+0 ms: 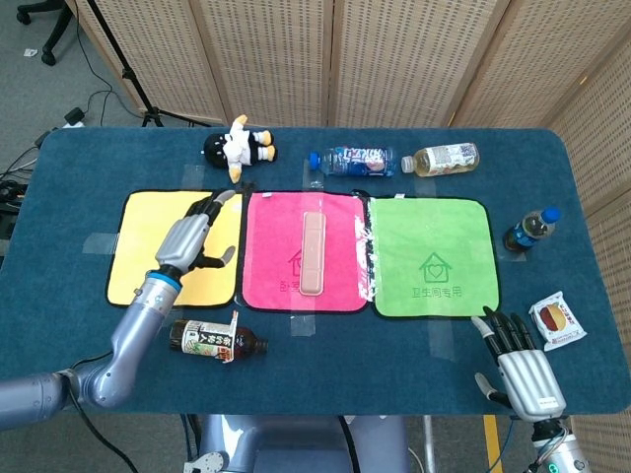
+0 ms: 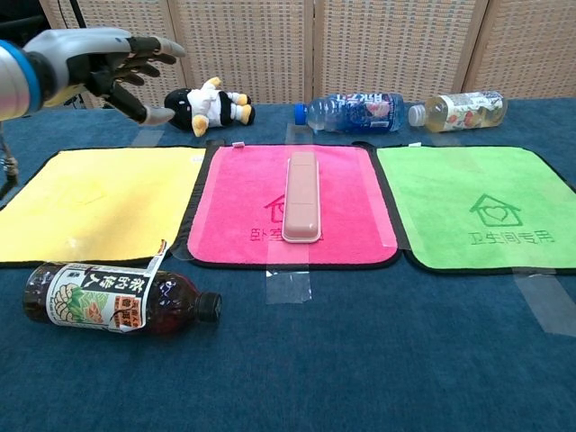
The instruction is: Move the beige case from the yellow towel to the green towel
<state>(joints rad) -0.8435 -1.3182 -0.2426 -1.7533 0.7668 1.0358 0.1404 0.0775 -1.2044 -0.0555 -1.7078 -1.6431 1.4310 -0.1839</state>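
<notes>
The beige case (image 1: 314,251) (image 2: 301,195) lies lengthwise in the middle of the pink towel (image 1: 266,266) (image 2: 346,220), with nothing touching it. The yellow towel (image 1: 148,236) (image 2: 81,202) is to its left, the green towel (image 1: 429,256) (image 2: 481,207) to its right; both are bare. My left hand (image 1: 192,236) (image 2: 112,63) hovers open above the yellow towel's right part, fingers spread, holding nothing. My right hand (image 1: 518,360) hovers open near the table's front right edge, seen only in the head view.
A dark tea bottle (image 1: 212,340) (image 2: 112,297) lies in front of the yellow towel. A plush penguin (image 1: 240,148), a blue-labelled bottle (image 1: 352,161) and a yellow bottle (image 1: 446,158) lie along the back. A blue-capped bottle (image 1: 528,230) and a snack packet (image 1: 556,320) sit at the right.
</notes>
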